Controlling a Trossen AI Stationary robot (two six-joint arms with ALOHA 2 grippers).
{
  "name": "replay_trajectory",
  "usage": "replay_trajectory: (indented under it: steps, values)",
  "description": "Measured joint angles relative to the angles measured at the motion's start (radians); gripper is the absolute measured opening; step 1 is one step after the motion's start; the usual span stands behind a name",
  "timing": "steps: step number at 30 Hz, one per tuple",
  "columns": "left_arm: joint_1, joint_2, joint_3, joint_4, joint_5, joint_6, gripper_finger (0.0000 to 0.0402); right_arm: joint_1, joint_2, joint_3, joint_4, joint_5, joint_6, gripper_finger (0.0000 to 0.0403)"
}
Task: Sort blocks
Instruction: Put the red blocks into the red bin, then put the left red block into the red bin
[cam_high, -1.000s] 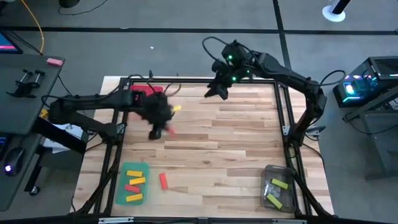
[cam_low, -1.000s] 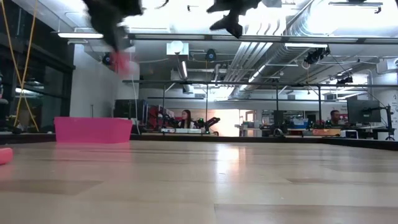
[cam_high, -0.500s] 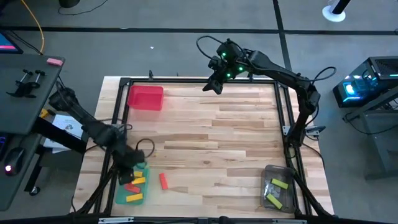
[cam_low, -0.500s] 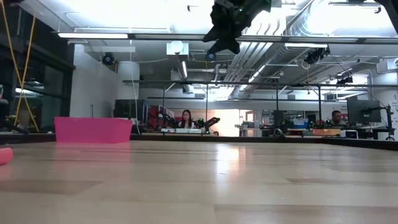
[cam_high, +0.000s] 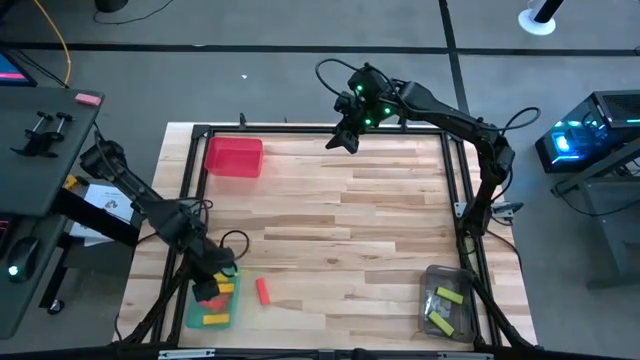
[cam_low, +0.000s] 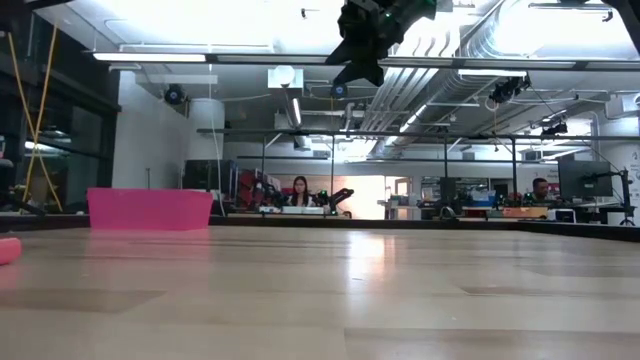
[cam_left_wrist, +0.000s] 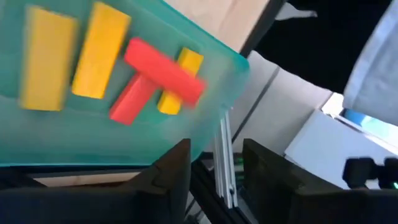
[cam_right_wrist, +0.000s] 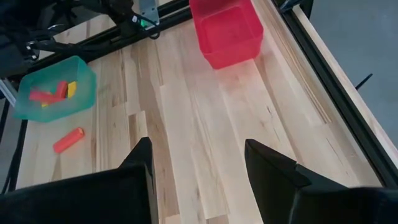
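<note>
Blocks are spread over three places on the table (cam_high: 340, 215): a mix of red and yellow bars in the green tray (cam_high: 212, 300) at the near left corner, one red block (cam_high: 262, 290) lying loose on the wood just beside that tray, and light green or yellow bars in the clear tray (cam_high: 445, 300) at the near right corner. The red tray (cam_high: 233, 157) at the far left corner looks empty from above. The left gripper (cam_high: 212, 285) hangs right over the green tray; its wrist view looks down past two dark fingers (cam_left_wrist: 171, 171) with a gap between them and nothing in that gap, so the jaws stand apart and empty. Below them lie two yellow blocks (cam_left_wrist: 71, 56) side by side, and a red block (cam_left_wrist: 163, 70) resting crosswise over another red and a yellow one, which suggests it was let fall rather than set down neatly. Reds and yellows sharing one tray does not look like a finished sort by colour, and the loose red block on the wood is probably the next one to collect. The right gripper (cam_high: 342, 138) waits high over the far edge of the table, near its middle, its jaws partly open and holding nothing, placed well clear of the left arm's work. The blocks are plain, solid-coloured rectangular bars, much smaller than the trays, and should be easy to pinch across their narrow sides.
</note>
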Motion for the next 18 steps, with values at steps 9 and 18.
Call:
replay_trajectory:
  steps: [9,18]
  values:
    - [0.166,-0.079,0.0,0.063,0.012,0.146,0.0158,0.0,-0.002,0.0,-0.024,-0.116,0.028,0.0141]
    - [0.422,-0.019,0.083,0.043,0.032,0.37,0.0139,0.033,-0.028,0.0,-0.122,-0.22,-0.057,0.0141]
